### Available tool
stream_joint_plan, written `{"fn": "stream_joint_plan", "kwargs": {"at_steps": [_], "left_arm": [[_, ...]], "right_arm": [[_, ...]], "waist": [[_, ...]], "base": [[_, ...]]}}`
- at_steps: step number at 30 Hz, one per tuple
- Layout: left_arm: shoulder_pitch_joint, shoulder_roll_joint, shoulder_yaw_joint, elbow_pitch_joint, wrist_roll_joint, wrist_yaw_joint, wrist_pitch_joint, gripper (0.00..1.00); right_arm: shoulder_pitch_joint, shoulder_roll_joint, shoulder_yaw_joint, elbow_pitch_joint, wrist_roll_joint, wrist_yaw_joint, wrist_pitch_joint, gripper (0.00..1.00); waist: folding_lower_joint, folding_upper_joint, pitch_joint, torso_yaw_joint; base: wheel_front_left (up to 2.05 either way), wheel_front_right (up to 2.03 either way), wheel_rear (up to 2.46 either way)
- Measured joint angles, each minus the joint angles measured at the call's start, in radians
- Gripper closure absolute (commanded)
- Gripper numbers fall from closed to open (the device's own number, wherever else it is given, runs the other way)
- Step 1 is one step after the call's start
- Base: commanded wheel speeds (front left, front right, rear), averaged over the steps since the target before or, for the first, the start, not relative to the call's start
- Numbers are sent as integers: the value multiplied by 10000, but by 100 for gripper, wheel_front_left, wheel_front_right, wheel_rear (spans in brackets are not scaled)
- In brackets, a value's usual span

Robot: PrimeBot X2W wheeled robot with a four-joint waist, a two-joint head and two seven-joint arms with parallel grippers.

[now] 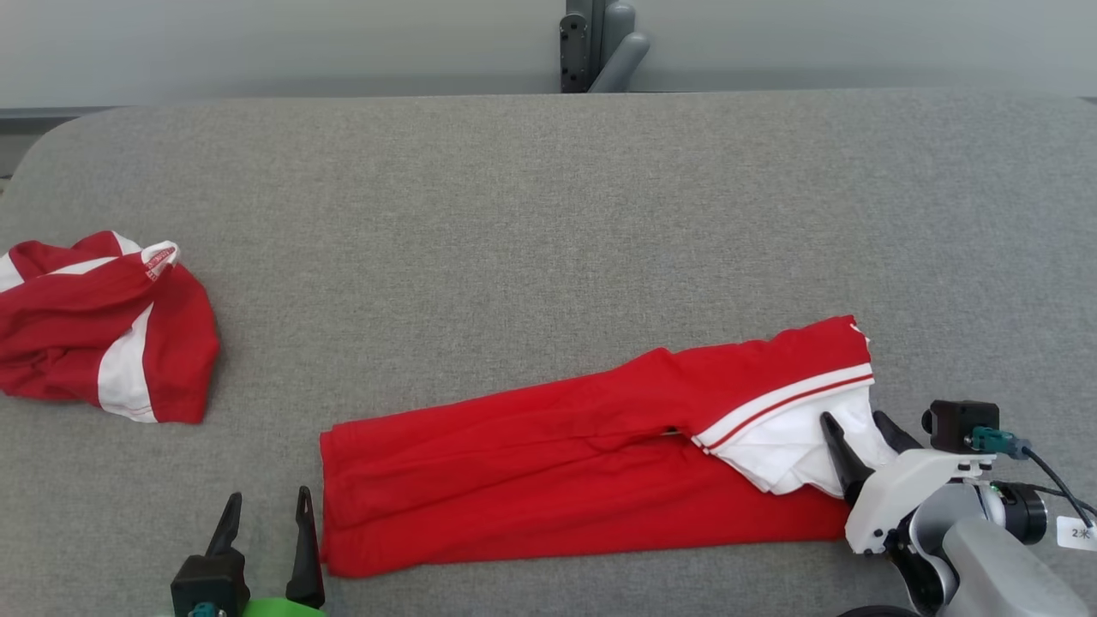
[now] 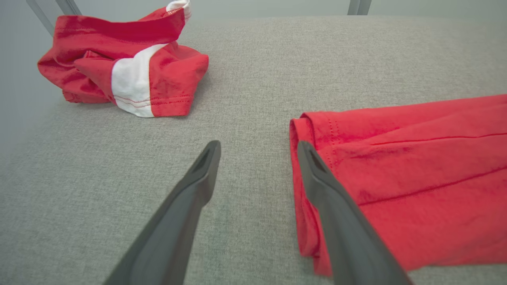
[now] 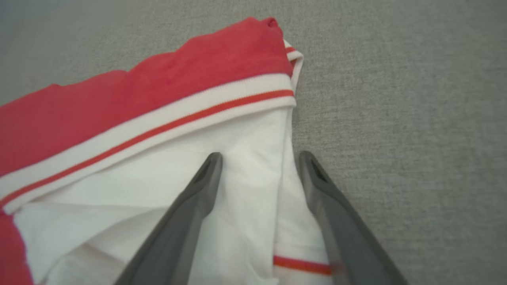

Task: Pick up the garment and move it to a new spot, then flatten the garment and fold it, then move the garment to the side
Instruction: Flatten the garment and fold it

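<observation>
A red garment [image 1: 557, 454] with a white, red-striped end lies folded lengthwise across the grey surface, running from lower centre up to the right. My right gripper [image 1: 857, 424] stands open over its white end [image 3: 249, 166], fingers spread with the cloth lying loose between them. My left gripper [image 1: 266, 510] is open at the lower left, just beside the garment's red left end [image 2: 396, 166], with bare grey surface between its fingers.
A second red and white garment [image 1: 103, 330] lies crumpled at the far left [image 2: 122, 67]. The grey padded table [image 1: 548, 214] stretches bare behind both. A grey stand [image 1: 600, 43] rises behind the far edge.
</observation>
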Motion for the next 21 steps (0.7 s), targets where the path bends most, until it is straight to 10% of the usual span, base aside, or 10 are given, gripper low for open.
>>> {"fn": "stream_joint_plan", "kwargs": {"at_steps": [5,7,21], "left_arm": [[-74,0,-29,-40,-2,2,0,0],[-105,0,-79,-44,-2,2,0,0],[-199,0,-253,-15,-73,50,0,0]], "right_arm": [[-388,102,-15,652,-44,6,77,0],[-521,161,48,838,65,4,115,100],[-1173,-447,-1177,2362,213,79,-903,100]], "waist": [[0,-1,143,100],[0,-1,197,138],[1,2,345,58]], "base": [[0,0,0],[0,0,0],[0,0,0]]}}
